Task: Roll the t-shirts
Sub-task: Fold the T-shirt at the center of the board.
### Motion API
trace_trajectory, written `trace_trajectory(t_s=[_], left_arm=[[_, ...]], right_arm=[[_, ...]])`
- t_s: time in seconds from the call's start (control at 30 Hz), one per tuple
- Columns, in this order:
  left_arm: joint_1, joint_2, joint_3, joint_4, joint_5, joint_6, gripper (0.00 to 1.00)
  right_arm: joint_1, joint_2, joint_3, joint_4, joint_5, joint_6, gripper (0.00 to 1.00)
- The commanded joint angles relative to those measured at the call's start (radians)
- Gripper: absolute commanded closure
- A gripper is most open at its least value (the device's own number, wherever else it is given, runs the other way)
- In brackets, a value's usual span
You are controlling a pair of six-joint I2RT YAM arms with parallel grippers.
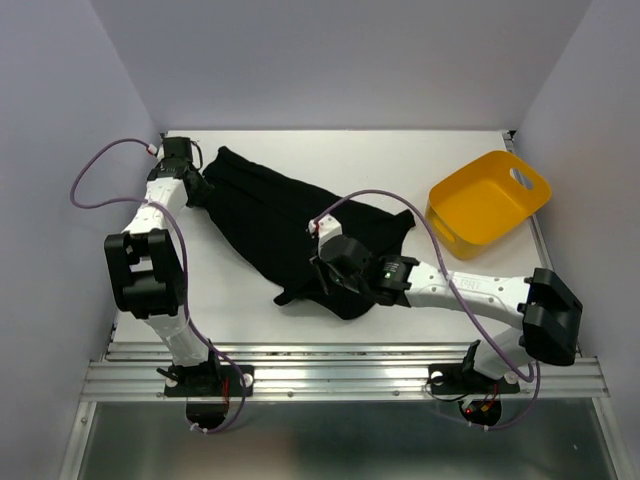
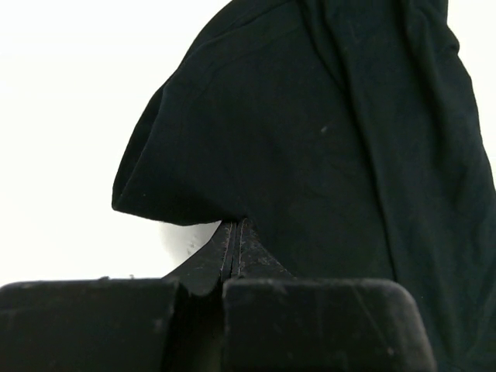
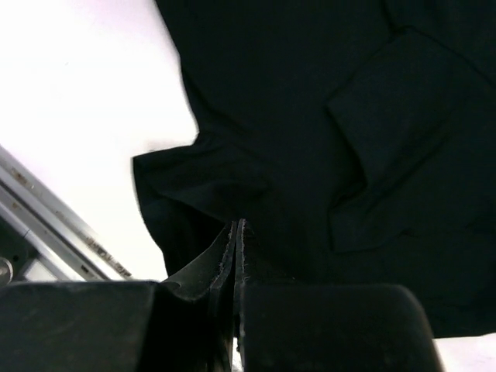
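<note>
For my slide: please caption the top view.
Left end effector and right end effector pinch one black t-shirt near a yellow tub.

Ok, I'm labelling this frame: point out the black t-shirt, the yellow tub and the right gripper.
black t-shirt (image 1: 265,225): top view, middle of the spread cloth.
yellow tub (image 1: 485,205): top view, bare inner floor.
right gripper (image 3: 235,229): right wrist view, tips of its shut jaws.

We see the t-shirt (image 1: 270,225) lying on the middle of the counter (image 1: 400,160), stretched from 10 o'clock towards 4 o'clock. The tub (image 1: 485,200) stands on the counter at 2 o'clock, near the shirt's right end. The left hand (image 1: 197,186) meets the shirt's edge at 10 o'clock. The right hand (image 1: 318,275) meets its near edge at 6 o'clock.
</note>
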Motion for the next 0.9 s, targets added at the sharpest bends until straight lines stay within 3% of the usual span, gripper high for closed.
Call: trace_trajectory(t_s=[0.0,0.67,0.77,0.8,0.87], left_arm=[[-0.009,0.018,0.074,-0.027,0.012,-0.008,1.0],[-0.032,0.076,0.134,-0.041,0.006,0.012,1.0],[-0.032,0.075,0.117,-0.037,0.003,0.012,1.0],[-0.032,0.073,0.113,-0.036,0.001,0.012,1.0],[-0.032,0.07,0.102,-0.03,-0.002,0.012,1.0]], right_arm=[[-0.076,-0.062,-0.005,0.047,-0.046,-0.045,0.99],[-0.199,-0.088,-0.044,0.073,-0.199,-0.036,0.99],[-0.199,-0.068,-0.045,0.054,-0.273,-0.05,0.88],[-0.186,-0.059,-0.05,0.052,-0.268,-0.055,0.75],[-0.122,-0.045,-0.053,0.035,-0.239,-0.065,0.64]])
